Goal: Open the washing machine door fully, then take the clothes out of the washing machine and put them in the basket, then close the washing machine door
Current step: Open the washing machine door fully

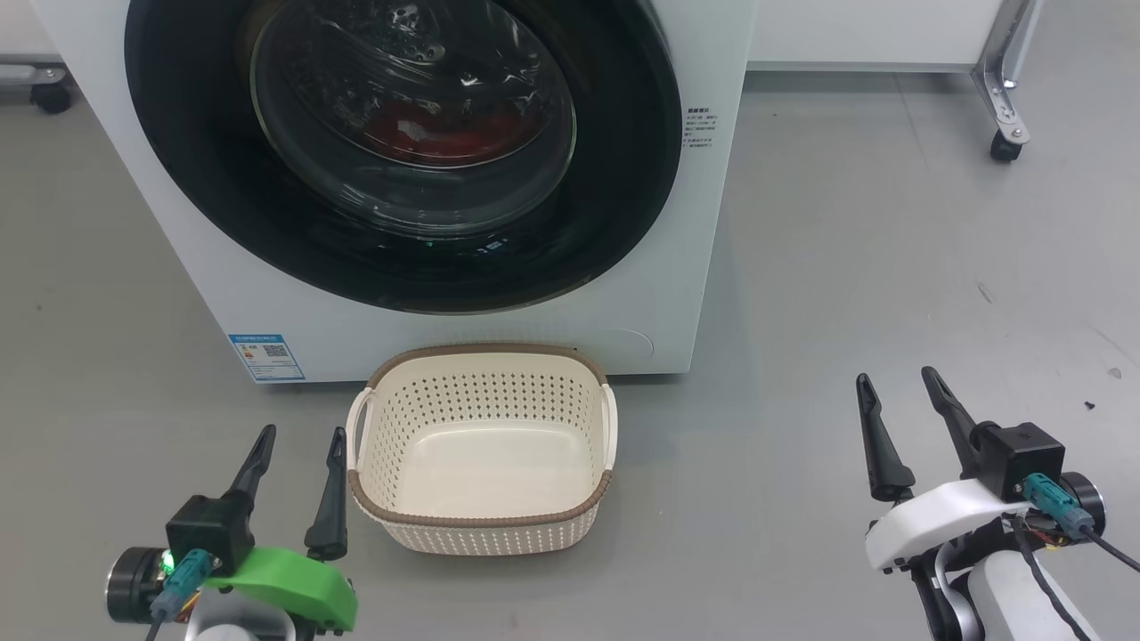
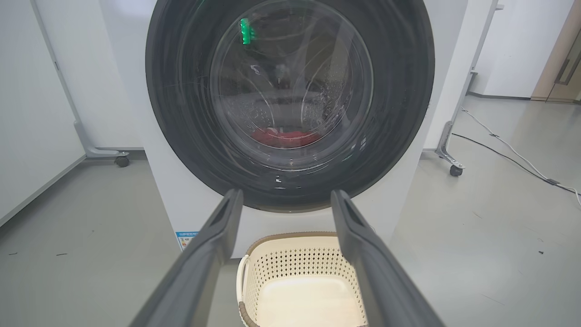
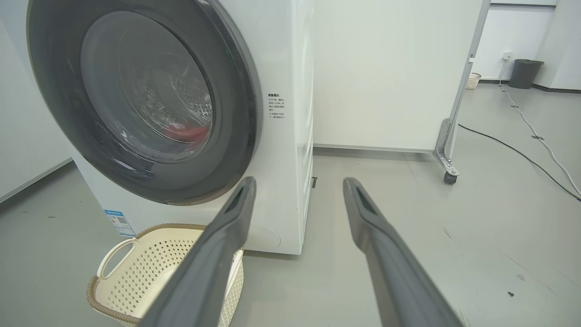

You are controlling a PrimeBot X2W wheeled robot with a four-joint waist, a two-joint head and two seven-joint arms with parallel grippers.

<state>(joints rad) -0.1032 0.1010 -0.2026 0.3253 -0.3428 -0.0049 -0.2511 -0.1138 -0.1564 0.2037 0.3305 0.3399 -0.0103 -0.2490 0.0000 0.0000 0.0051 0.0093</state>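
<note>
The white washing machine (image 1: 677, 294) stands ahead of me, its round black-rimmed door (image 1: 223, 205) shut. Red clothes (image 1: 436, 133) show through the glass bowl at the bottom of the drum, also as clothes (image 2: 286, 137) in the left wrist view and clothes (image 3: 188, 132) in the right wrist view. The cream basket (image 1: 485, 512) sits on the floor right in front of the machine, with nothing in it. My left gripper (image 1: 301, 441) is open, low at the basket's left. Off to the right over bare floor, my right gripper (image 1: 895, 378) is open too.
Grey floor lies all around. A white panel on a castor leg (image 1: 1006, 142) stands at the back right of the machine, another castor (image 1: 51, 96) at the back left. A cable (image 3: 522, 154) runs over the floor far right, with a dark bin (image 3: 524, 72) beyond.
</note>
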